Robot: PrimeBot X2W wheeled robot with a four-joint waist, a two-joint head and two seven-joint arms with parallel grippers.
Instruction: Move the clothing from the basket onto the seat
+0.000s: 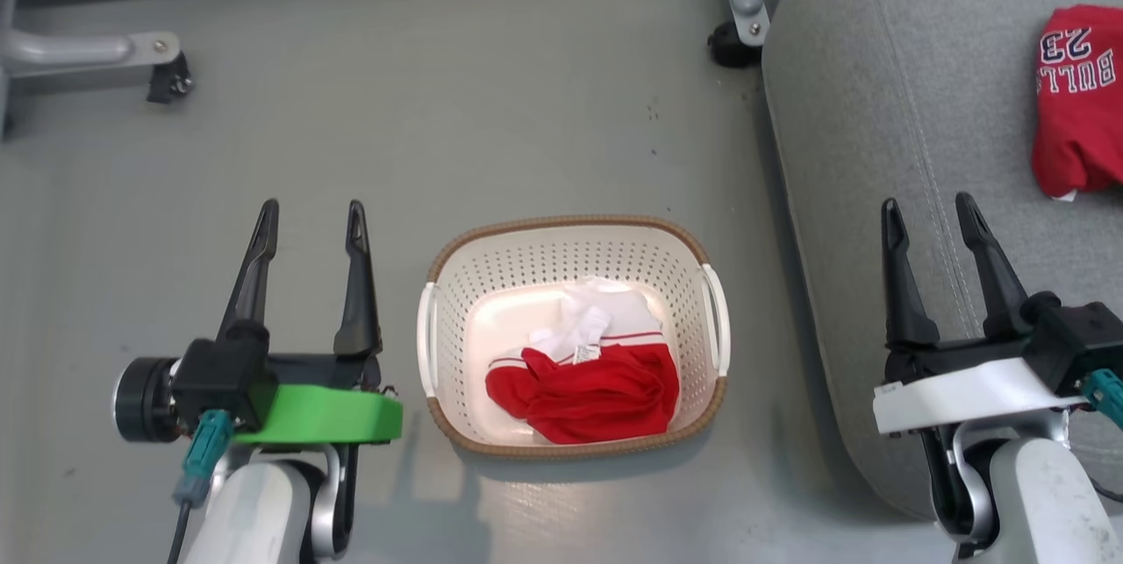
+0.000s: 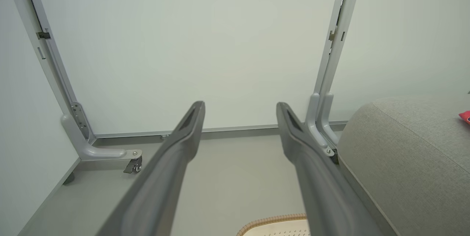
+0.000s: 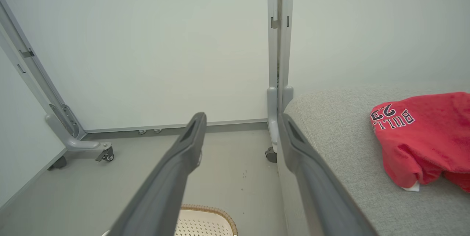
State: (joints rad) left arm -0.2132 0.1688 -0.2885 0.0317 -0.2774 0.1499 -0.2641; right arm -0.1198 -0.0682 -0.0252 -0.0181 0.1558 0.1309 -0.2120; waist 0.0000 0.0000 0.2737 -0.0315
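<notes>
Standing beyond basket (image 1: 561,259): castored frame legs (image 1: 88,48), seat (image 1: 877,108) right.

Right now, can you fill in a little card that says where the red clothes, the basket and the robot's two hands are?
jersey: red, lettered BULLS 23, lying on the seat
shorts: red and white, crumpled inside the basket
basket: on the floor, beside the seat
left gripper: fingers open, empty, left of the basket
right gripper: fingers open, empty, right of the basket, by the seat's edge
left to do: shorts go onto the seat
</notes>
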